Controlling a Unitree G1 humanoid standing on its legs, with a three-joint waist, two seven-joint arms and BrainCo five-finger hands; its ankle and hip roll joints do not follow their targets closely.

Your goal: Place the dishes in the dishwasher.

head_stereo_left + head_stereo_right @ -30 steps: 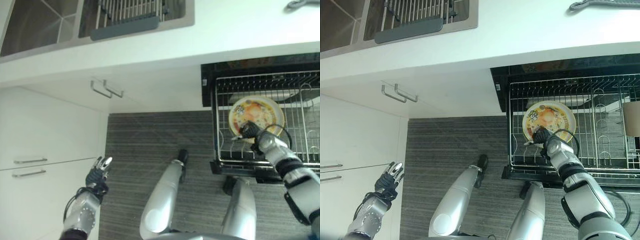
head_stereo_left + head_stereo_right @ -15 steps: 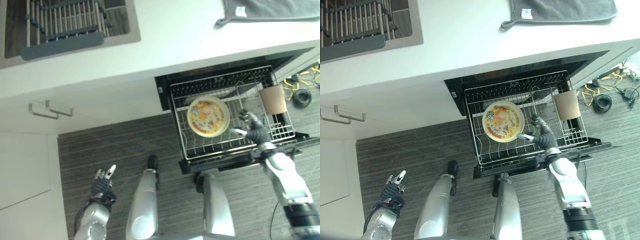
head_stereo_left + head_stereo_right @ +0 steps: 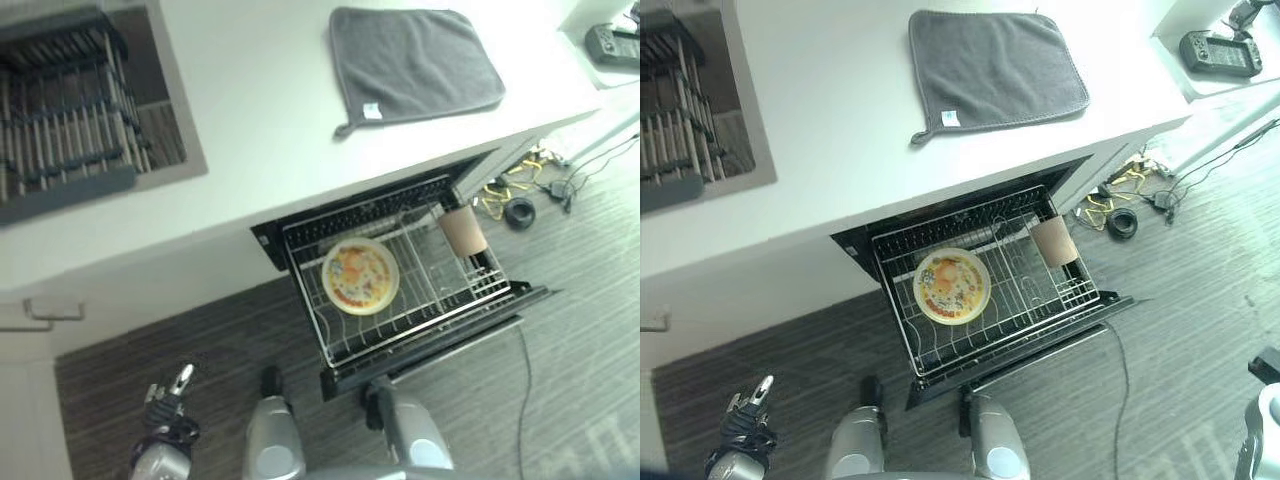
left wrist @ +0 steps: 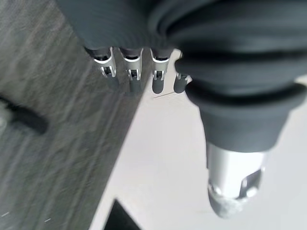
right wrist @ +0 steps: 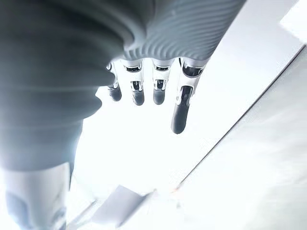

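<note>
A round plate (image 3: 360, 275) with a yellow and orange pattern leans in the pulled-out wire rack (image 3: 306, 297) of the dishwasher, under the white counter. A tan cup (image 3: 462, 230) lies in the rack's right part. My left hand (image 3: 170, 392) hangs low over the striped floor at the lower left, far from the rack, its fingers (image 4: 132, 72) straight and holding nothing. In the right wrist view my right hand (image 5: 179, 111) has straight fingers with nothing in them, in front of a bright white surface.
A grey cloth (image 3: 415, 62) lies flat on the counter above the dishwasher. The sink with a dark drying rack (image 3: 60, 110) is at the far left. Cables (image 3: 515, 208) lie on the floor right of the dishwasher. A dark device (image 3: 1215, 52) rests at the top right.
The camera has swung, so the whole scene shifted left and looks farther off. My right hand has let go of the plate and drawn away from the rack. The plate stays in the rack.
</note>
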